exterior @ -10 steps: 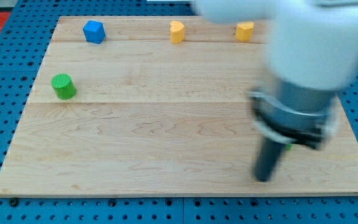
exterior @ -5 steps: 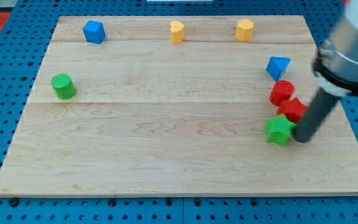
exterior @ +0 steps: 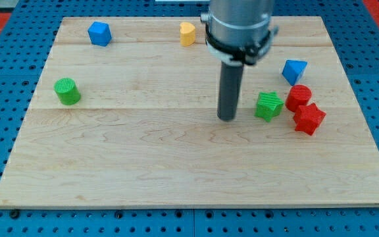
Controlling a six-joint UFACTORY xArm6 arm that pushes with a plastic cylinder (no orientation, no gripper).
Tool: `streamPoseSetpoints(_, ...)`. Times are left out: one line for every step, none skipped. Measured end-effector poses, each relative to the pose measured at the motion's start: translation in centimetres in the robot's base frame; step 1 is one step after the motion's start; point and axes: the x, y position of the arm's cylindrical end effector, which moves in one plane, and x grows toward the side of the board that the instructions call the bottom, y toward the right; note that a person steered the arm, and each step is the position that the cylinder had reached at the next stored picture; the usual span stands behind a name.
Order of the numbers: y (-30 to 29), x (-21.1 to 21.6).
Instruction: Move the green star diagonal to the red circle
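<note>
Left of green star (exterior: 268,105), my tip (exterior: 226,118), apart

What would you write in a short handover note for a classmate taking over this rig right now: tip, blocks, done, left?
My tip: on the board, apart from the green star, on its left in the view.
Green star: level with the red circle, directly on its left in the view, close or perhaps touching.
Red star-like block: just below and right of the circle.
Done: star sits beside the circle.
Left: nudge the star so it sits diagonal to the circle, probably toward the view's bottom.
</note>
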Motion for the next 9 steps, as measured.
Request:
streamPoseSetpoints(5.6, 1.3)
streamPoseSetpoints(6.8, 1.7)
streamPoseSetpoints(5.4, 0.6)
streamPoseSetpoints(5.8, -1.4)
streamPoseSetpoints(7.0, -2.1)
streamPoseSetpoints(7.2, -4.4)
streamPoseSetpoints(-0.5, -4.0)
streamPoseSetpoints(1.0, -9.0)
streamPoseSetpoints(9.3, -13.1)
